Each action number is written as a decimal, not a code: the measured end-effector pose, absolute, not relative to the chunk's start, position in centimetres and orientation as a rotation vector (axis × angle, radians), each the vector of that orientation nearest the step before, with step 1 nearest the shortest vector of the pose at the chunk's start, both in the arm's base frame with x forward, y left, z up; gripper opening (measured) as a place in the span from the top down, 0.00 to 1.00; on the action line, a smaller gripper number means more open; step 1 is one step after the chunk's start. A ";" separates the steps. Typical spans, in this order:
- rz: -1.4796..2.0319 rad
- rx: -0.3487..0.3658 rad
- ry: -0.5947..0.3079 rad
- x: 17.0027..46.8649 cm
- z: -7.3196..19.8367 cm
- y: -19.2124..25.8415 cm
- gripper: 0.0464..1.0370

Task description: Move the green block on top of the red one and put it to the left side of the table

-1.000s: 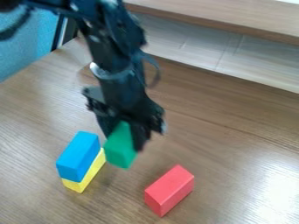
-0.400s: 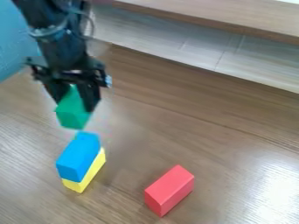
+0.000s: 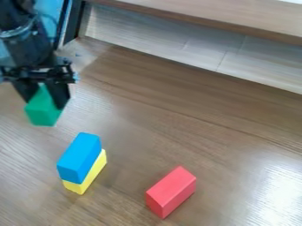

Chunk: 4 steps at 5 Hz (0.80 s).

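The green block point(image 3: 43, 111) is clear of the red block point(image 3: 170, 190), pinched by the gripper point(image 3: 45, 103) well left of it; placement remains.

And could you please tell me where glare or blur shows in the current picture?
Camera view: bright glare on the table at the lower right; softer sheen near its middle; the gripper looks slightly soft-edged.

The black arm point(image 3: 28, 44) slants down above the green block point(image 3: 42, 114); its gripper point(image 3: 43, 100) points downward, fingers point(image 3: 59, 94) clamped on either side of that block.
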<state>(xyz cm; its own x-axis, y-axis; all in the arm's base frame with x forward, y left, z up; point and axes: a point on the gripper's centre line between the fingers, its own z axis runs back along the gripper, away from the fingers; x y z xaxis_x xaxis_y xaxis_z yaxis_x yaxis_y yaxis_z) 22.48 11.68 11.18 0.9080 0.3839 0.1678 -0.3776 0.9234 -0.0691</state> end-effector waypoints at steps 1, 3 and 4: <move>0.415 -0.015 -0.145 21.7 8.6 14.0 0.46; 0.404 -0.016 -0.100 22.1 4.3 15.3 0.46; 0.389 -0.005 -0.117 22.9 3.5 15.9 0.46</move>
<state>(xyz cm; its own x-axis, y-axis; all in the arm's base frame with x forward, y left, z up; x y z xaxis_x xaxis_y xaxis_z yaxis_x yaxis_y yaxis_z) 22.85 15.89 3.49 0.9185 0.3791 0.1125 -0.3785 0.9252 -0.0271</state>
